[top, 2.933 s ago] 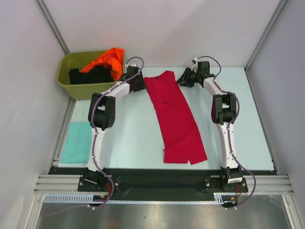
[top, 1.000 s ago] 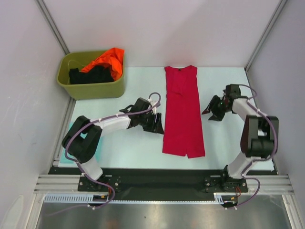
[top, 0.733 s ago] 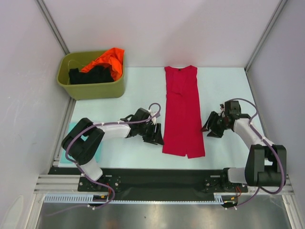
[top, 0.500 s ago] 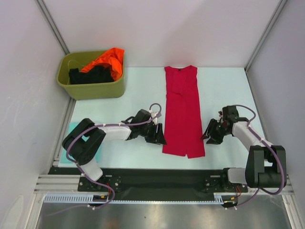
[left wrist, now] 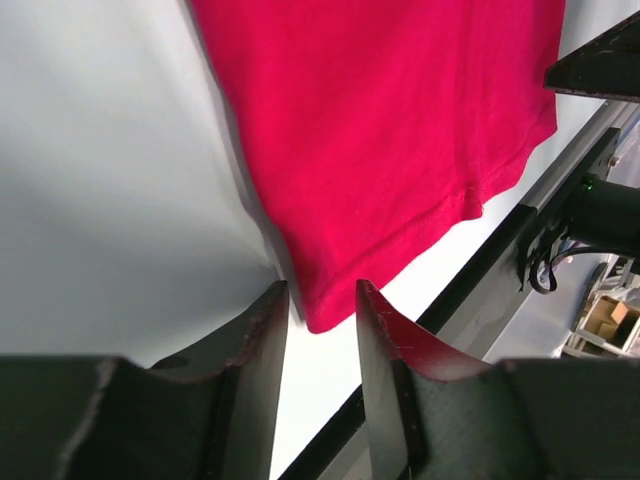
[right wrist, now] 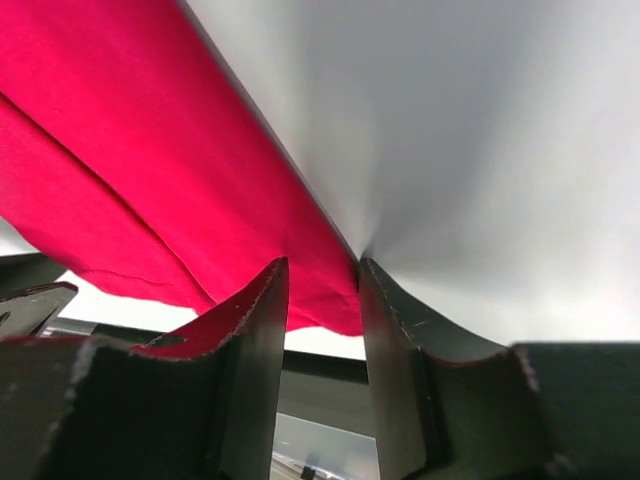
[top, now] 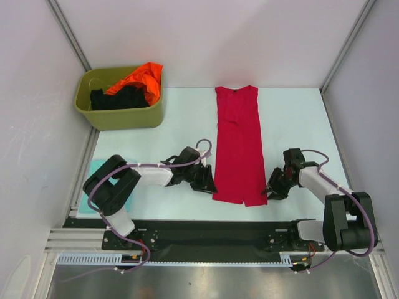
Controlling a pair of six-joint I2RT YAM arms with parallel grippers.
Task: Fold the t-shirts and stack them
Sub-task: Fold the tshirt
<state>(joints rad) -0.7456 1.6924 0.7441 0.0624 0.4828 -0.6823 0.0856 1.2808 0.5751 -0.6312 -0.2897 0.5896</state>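
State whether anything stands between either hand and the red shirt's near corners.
Nothing visible does. The left hand and the right hand each sit at a near corner of the red shirt, open, with that corner between the fingers.

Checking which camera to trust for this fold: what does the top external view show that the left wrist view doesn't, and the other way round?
Only top external: the olive-green tub holding an orange t-shirt and a black t-shirt, the pale teal folded t-shirt at the table's left edge, the right gripper at the crimson t-shirt's near right corner, and that shirt's collar end. Only left wrist: the left gripper's fingers apart, the shirt's near left hem corner lying in the gap. Both: the crimson t-shirt lying on the table.
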